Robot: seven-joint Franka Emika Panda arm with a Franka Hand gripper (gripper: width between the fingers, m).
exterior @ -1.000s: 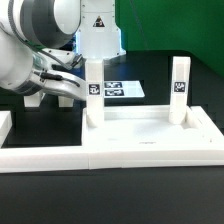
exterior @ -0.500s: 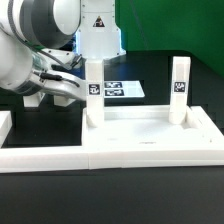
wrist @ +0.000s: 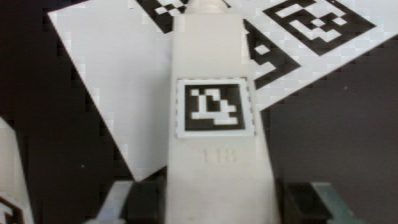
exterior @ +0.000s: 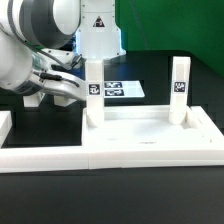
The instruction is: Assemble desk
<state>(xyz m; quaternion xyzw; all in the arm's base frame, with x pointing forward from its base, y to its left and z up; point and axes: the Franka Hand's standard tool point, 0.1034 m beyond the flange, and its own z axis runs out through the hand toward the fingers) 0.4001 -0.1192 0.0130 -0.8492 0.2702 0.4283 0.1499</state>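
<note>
Leg block (wrist: 214, 165), white, lying down, black-and-white tag (wrist: 214, 107), is between jaws whose grip is unclear.

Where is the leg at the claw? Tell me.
The leg lies on the black surface, left of the tabletop in the exterior view, inside the claw, with the marker board behind it.

The black surface (exterior: 45, 125) carries several white things, among them the marker board (exterior: 128, 90) lying flat toward the back, the rimmed tabletop (exterior: 205, 125) nearer the front, and the long border rail (exterior: 50, 160) along the front edge, just beside the tabletop.
</note>
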